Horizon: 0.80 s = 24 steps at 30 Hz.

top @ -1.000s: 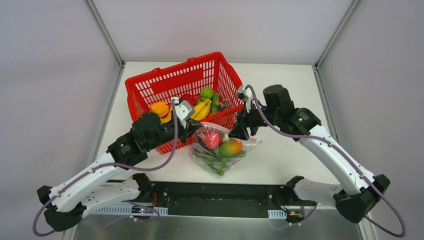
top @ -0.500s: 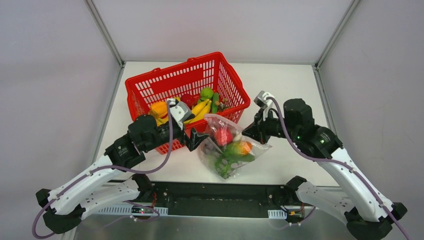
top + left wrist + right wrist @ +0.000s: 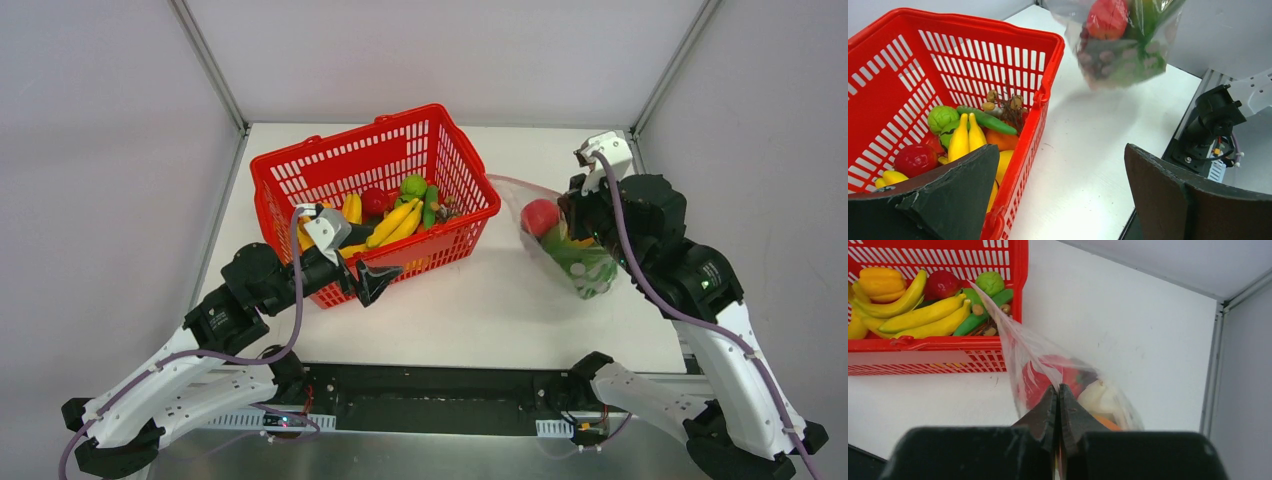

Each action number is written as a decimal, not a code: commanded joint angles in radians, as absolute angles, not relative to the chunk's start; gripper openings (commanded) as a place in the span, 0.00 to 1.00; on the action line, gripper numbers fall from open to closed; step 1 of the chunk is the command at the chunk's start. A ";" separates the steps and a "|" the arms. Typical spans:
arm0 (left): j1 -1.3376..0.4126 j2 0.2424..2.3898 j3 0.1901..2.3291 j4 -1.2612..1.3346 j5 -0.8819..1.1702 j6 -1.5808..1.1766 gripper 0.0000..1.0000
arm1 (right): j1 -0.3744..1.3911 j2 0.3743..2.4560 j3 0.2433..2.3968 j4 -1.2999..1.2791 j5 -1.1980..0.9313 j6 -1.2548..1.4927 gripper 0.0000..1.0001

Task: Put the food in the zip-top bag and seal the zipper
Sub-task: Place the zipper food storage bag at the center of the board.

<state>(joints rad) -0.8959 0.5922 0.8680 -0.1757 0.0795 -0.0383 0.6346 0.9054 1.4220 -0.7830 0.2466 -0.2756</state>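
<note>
The zip-top bag [image 3: 566,248] hangs lifted at the right of the table, with a red apple [image 3: 540,216] and green food [image 3: 587,270] inside. My right gripper [image 3: 1058,389] is shut on the bag's upper edge, and white and orange pieces show through the plastic below it. A thin edge of the bag stretches toward the basket. My left gripper [image 3: 375,283] is open and holds nothing. It sits by the front wall of the red basket [image 3: 300,170], well apart from the bag [image 3: 1124,47]. More food lies in the basket: bananas [image 3: 396,221], lettuce [image 3: 413,186], a cucumber [image 3: 431,206].
The red mesh basket [image 3: 1048,75] stands at the back left of the white table [image 3: 480,310]. Grey walls close the table at the back and both sides. The black mount of the arms [image 3: 440,395] runs along the near edge.
My left gripper let go of the bag, opened wide and stayed by the basket. My right gripper shut on the bag's edge and carried it up and to the far right.
</note>
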 commanded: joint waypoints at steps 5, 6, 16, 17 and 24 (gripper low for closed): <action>-0.893 0.574 0.880 -0.202 0.006 -0.060 0.99 | 0.629 0.861 1.247 -0.793 -0.256 -0.272 0.00; -0.894 0.572 0.883 -0.210 0.006 -0.061 0.99 | 0.631 0.858 1.204 -0.814 -0.395 -0.288 0.01; -0.894 0.553 0.901 -0.254 -0.051 -0.059 0.99 | 0.635 0.828 1.218 -0.891 -0.659 -0.361 0.50; -0.894 0.552 0.903 -0.261 -0.057 -0.061 0.99 | 0.636 0.814 1.213 -0.862 -0.666 -0.356 0.59; -0.894 0.539 0.919 -0.303 -0.097 -0.100 0.99 | 0.635 0.708 1.067 -0.507 -0.242 -0.112 0.73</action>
<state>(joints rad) -0.8959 0.5537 0.8715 -0.2901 -0.0475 -0.0574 0.6338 0.7464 1.1397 -0.7563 -0.5209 -0.2665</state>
